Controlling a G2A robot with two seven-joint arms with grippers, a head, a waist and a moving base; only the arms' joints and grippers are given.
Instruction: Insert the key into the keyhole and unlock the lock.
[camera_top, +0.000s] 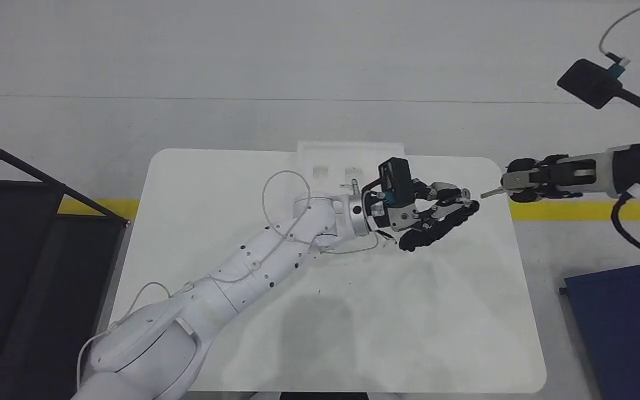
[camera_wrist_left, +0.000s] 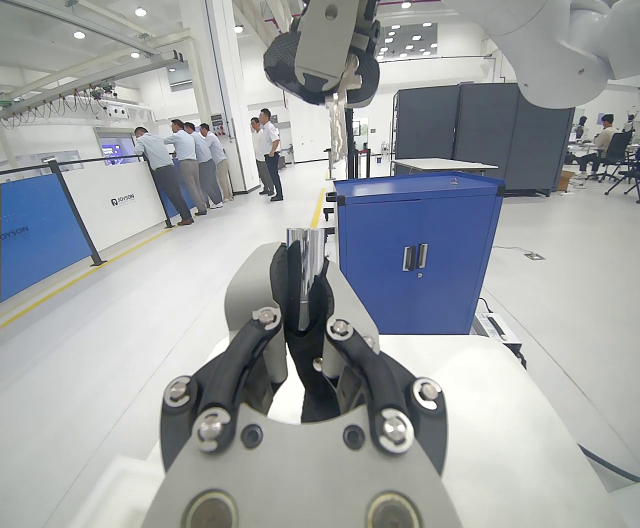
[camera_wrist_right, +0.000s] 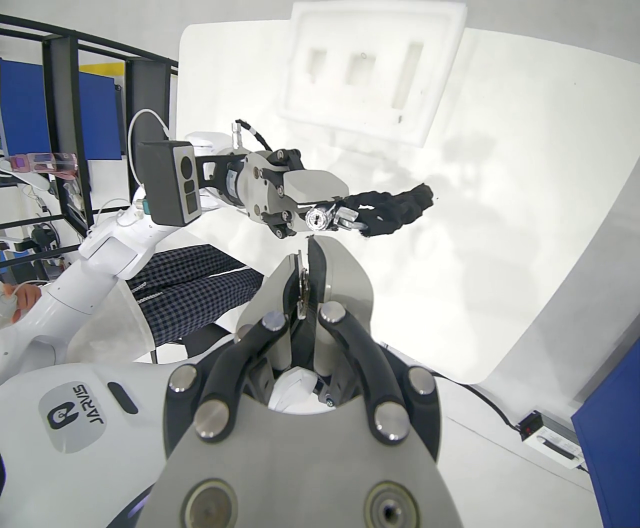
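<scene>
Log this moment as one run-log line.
left gripper: shut on lock | right gripper: shut on key | key tip apart from keyhole, not inserted

That lock (camera_wrist_left: 306, 265) is shiny polished metal, its black cable (camera_wrist_right: 415, 197) looks like rough woven cloth, foam tray (camera_wrist_right: 345, 117) matt white.

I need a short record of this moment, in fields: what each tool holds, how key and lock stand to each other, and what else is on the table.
left tool: shut on the lock, held above the table
right tool: shut on the key
key and lock: apart, key not yet inserted
on the lock: black braided loop, reaching past the left tool
also on table: white foam tray with recesses, at the far edge
</scene>
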